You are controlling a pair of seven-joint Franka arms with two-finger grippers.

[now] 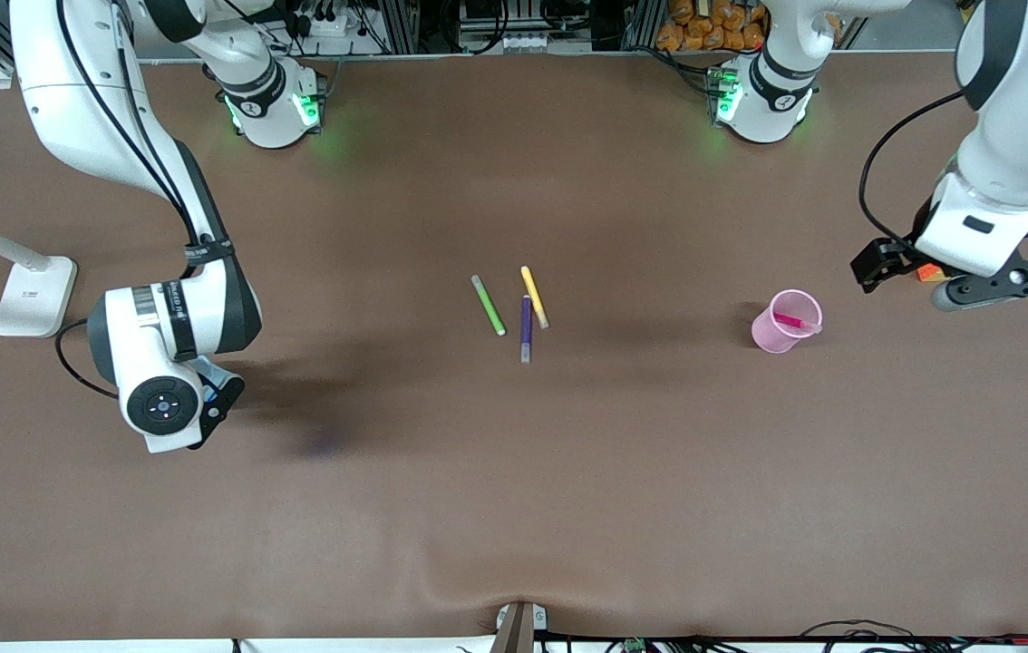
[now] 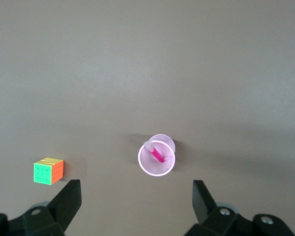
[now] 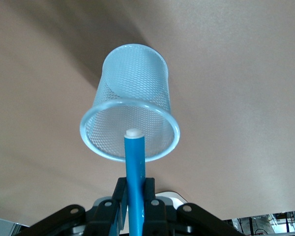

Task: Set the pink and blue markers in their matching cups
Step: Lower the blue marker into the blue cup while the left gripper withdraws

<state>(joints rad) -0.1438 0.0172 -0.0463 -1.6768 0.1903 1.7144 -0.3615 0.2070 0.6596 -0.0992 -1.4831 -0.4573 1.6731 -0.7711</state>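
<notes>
My right claw (image 3: pixel 133 209) is clenched on the blue marker (image 3: pixel 135 167), held upright with its tip aimed at the blue cup's (image 3: pixel 130 110) mouth so it can drop straight in. My left claw (image 2: pixel 136 199) hangs released over the desk (image 1: pixel 514 472), still moving; the pink marker (image 1: pixel 790 320) already leans inside the pink cup (image 1: pixel 784 323)

Both arms: glossy white shells, dark grey joint bands, black cables looped outside. Green lights glow at both bases. Left hand (image 1: pixel 1003 277) black, slotted plate; right hand (image 3: pixel 132 209) black, small screws visible.
</notes>
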